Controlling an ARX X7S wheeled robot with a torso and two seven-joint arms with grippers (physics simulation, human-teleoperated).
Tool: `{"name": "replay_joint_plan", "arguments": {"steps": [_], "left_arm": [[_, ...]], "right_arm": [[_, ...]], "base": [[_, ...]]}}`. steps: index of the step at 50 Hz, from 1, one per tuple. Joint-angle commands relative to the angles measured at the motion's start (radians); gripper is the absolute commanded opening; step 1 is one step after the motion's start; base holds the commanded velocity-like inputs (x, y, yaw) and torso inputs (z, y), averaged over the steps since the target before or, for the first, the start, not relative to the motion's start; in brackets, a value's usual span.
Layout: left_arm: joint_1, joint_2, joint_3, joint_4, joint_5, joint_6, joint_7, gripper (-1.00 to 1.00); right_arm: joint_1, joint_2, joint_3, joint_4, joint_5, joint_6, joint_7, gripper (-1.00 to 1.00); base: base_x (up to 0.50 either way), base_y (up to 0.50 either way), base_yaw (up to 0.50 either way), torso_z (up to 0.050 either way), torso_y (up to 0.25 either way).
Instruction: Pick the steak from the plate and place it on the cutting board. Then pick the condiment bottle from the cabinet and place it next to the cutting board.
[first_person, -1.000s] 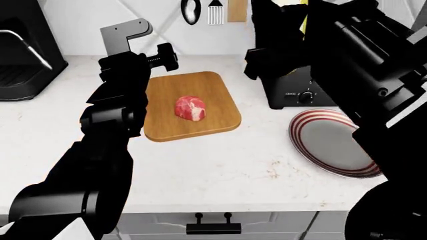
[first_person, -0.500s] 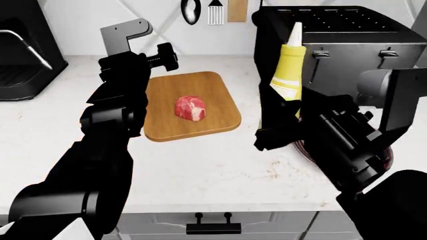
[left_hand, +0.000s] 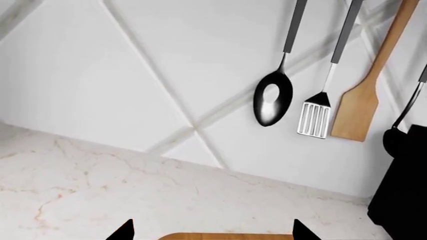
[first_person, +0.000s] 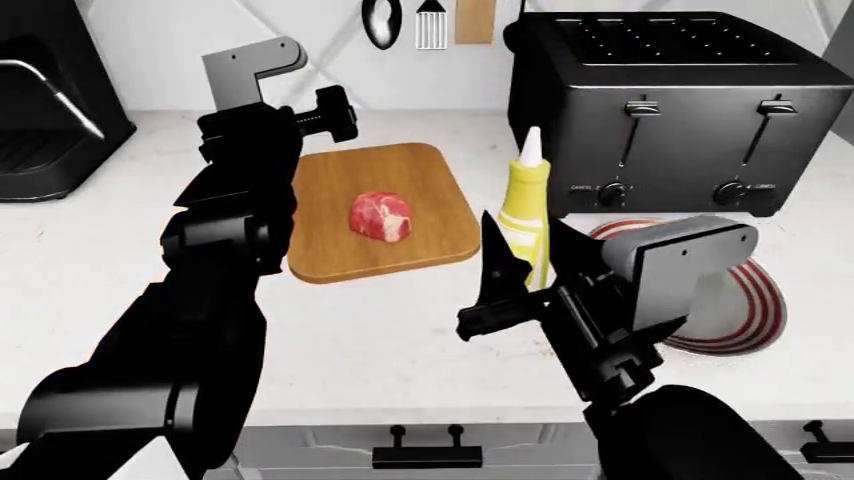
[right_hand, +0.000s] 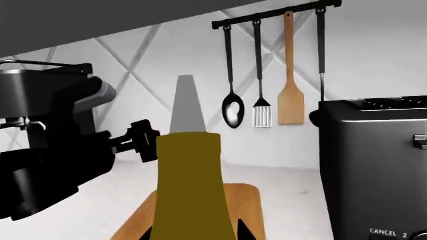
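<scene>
The steak (first_person: 382, 216) lies in the middle of the wooden cutting board (first_person: 441, 180). Just right of the board, the yellow condiment bottle (first_person: 525, 212) stands upright between the fingers of my right gripper (first_person: 523, 238), which is shut on its lower body; its base is hidden. In the right wrist view the bottle (right_hand: 190, 185) fills the centre, with the right gripper (right_hand: 193, 235) around it and the board (right_hand: 250, 210) behind. The striped plate (first_person: 758, 300) sits at the right, partly behind my right wrist. My left gripper (first_person: 320, 115) hovers open at the board's far left corner, and the left wrist view shows that left gripper (left_hand: 212, 234) holding nothing.
A black toaster (first_person: 667, 100) stands behind the plate and bottle. At the far left is a black coffee machine (first_person: 47, 100). A spoon (left_hand: 272, 97), slotted turner (left_hand: 315, 117) and wooden spatula (left_hand: 357, 107) hang on the back wall. A drawer handle (first_person: 424, 455) marks the counter's front edge.
My right arm has come down and toward the counter with the bottle, from up high to just right of the board. The toaster and plate are uncovered. The left arm has not moved.
</scene>
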Motion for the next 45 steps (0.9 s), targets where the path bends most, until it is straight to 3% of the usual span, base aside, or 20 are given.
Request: {"name": "replay_joint_plan", "arguments": {"steps": [1,19,45], "left_arm": [[0.001,0.0,0.018,0.0,-0.008,0.003,0.0,1.0],[0.002,0.0,0.049,0.0,-0.02,0.006,-0.005,1.0],[0.002,0.0,0.06,0.0,-0.024,0.007,-0.009,1.0]], "right_arm": [[-0.035,-0.029,-0.147,0.154,-0.258,-0.278,-0.096,-1.0],[0.012,-0.076,-0.189,0.395,-0.331,-0.473,-0.121,-1.0],[0.084,-0.125,-0.164,0.754,-0.277,-0.664,-0.196,-1.0]], "base": [[0.0,0.0,0.0,0.0,0.0],[0.0,0.0,0.0,0.0,0.0],[0.0,0.0,0.0,0.0,0.0]]}}
